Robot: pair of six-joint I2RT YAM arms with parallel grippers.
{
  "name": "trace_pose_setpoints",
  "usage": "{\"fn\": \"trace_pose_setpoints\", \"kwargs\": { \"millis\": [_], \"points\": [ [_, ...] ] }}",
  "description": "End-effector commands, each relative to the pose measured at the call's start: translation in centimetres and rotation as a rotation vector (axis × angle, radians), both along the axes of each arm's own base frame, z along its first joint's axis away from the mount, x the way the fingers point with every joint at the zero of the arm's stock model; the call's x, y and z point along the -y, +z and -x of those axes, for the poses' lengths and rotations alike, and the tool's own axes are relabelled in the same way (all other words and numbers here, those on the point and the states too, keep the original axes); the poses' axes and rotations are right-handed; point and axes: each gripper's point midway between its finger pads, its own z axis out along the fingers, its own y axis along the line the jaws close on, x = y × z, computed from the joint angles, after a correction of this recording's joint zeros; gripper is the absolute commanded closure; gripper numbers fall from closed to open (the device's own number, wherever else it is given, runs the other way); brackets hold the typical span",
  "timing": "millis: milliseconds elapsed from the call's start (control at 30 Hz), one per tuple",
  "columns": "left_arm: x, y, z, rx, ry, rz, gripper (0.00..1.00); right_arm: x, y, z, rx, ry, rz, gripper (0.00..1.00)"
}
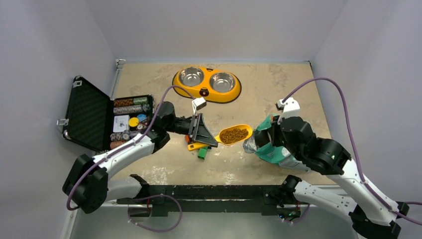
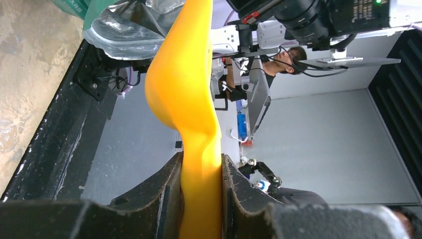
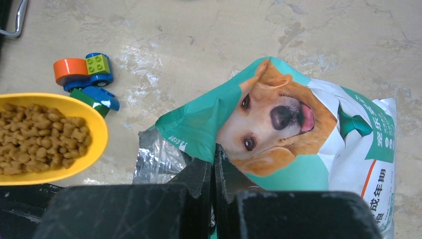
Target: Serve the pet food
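My left gripper [image 1: 211, 137] is shut on the handle of a yellow scoop [image 1: 234, 134], held level just left of the bag. The scoop holds a heap of brown pet food [image 1: 234, 134]; it also shows in the right wrist view [image 3: 42, 139]. In the left wrist view the scoop's handle [image 2: 201, 189] sits clamped between my two fingers. My right gripper [image 3: 214, 154] is shut on the torn top edge of the teal-green and white dog-printed bag [image 3: 293, 129], which lies on the table [image 1: 271, 144]. A yellow double bowl [image 1: 206, 84] with two steel cups stands at the back.
An open black case [image 1: 107, 119] with small items lies at the left. Colourful toy blocks [image 1: 200, 148] lie under the left gripper; they show in the right wrist view [image 3: 89, 77]. A black rail [image 1: 209, 191] runs along the near table edge.
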Motion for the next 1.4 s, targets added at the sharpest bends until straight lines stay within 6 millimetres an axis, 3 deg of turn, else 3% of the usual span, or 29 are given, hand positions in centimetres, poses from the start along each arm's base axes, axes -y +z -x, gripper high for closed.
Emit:
{"fn": "trace_pose_setpoints", "kwargs": {
  "millis": [0, 67, 167, 300, 633, 767, 900, 1167, 1367],
  "points": [
    [-1.2, 2.3, -0.7, 0.033, 0.031, 0.016, 1.0, 1.6, 1.7, 0.0, 0.046, -0.067, -0.012, 1.0],
    [-1.4, 3.3, -2.2, 0.02, 0.079, 0.002, 1.0, 1.7, 1.7, 0.1, 0.044, -0.069, -0.012, 1.0],
    [-1.1, 6.4, -4.7, 0.039, 0.142, 0.025, 1.0, 2.1, 1.6, 0.3, 0.045, -0.074, -0.009, 1.0],
    [-0.3, 8.5, -8.7, 0.042, 0.215, 0.006, 1.0, 2.2, 1.8, 0.4, 0.051, -0.073, -0.016, 1.0],
    [1.5, 7.5, -19.9, -0.008, 0.376, -0.011, 1.0, 3.2, 3.3, 0.5, 0.098, -0.094, -0.02, 1.0],
    [0.8, 5.4, -24.9, -0.062, 0.467, -0.021, 1.0, 3.8, 3.3, 1.0, 0.098, -0.109, -0.039, 1.0],
    [-0.5, 1.9, -28.3, -0.117, 0.518, -0.065, 1.0, 4.9, 3.2, 1.5, 0.103, -0.139, -0.039, 1.0],
    [-2.1, -5.4, -31.2, -0.243, 0.554, -0.189, 1.0, 5.7, 3.4, 2.0, 0.104, -0.165, -0.056, 1.0],
    [-2.3, -7.9, -33.1, -0.329, 0.589, -0.266, 1.0, 5.5, 3.4, 1.9, 0.104, -0.172, -0.072, 1.0]
  ]
}}
